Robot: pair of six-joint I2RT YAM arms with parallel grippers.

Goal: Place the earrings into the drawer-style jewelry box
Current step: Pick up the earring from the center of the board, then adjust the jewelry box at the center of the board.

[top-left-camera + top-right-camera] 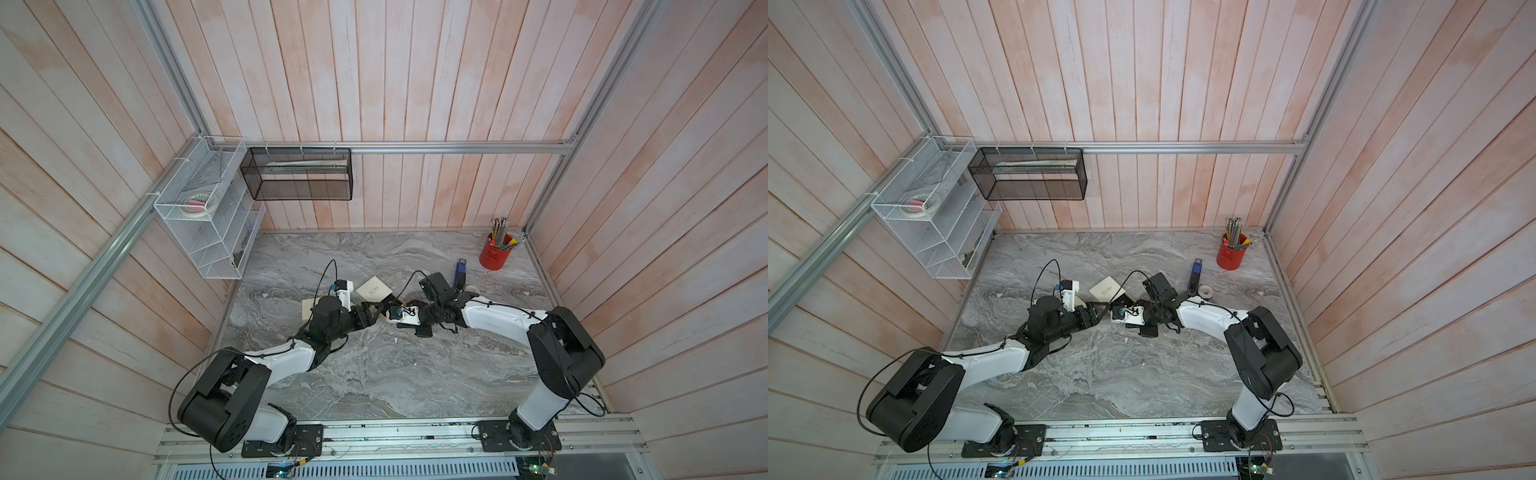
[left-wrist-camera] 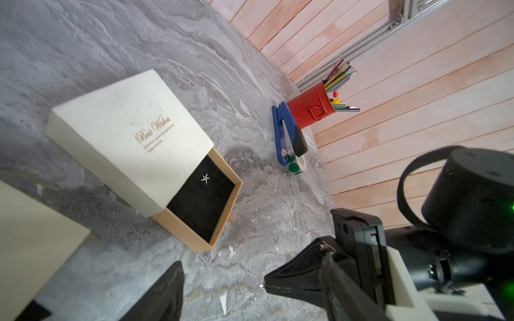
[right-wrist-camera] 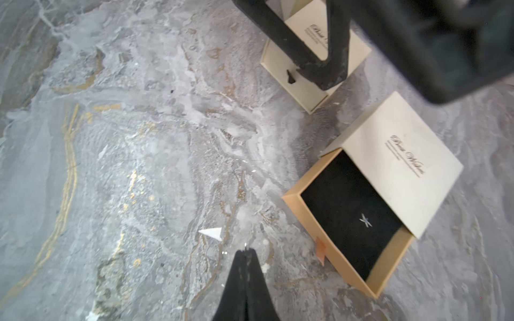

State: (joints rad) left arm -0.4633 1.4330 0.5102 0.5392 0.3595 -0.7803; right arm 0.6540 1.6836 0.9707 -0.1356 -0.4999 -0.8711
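Note:
The jewelry box [image 2: 125, 139] is a cream sleeve with its tan drawer [image 2: 194, 236] pulled partly out. It lies mid-table in both top views [image 1: 373, 289] [image 1: 1106, 287]. One silver star earring [image 2: 205, 178] [image 3: 365, 220] rests on the drawer's black lining. My right gripper [image 3: 246, 251] [image 2: 265, 285] is shut, and a tiny silver earring [image 3: 246, 244] glints at its tip. It hovers low over the marble just in front of the drawer's open end. My left gripper [image 2: 250, 254] [image 1: 375, 311] stands open and empty, facing the right one beside the box.
A second cream box [image 3: 303, 83] [image 1: 308, 309] lies under my left arm. A blue stapler [image 1: 459, 272], a tape roll [image 1: 1205, 291] and a red pencil cup [image 1: 495, 255] stand at the back right. A white paper scrap [image 3: 212, 233] lies near my right fingertips. Wire baskets [image 1: 208, 208] hang on the left wall.

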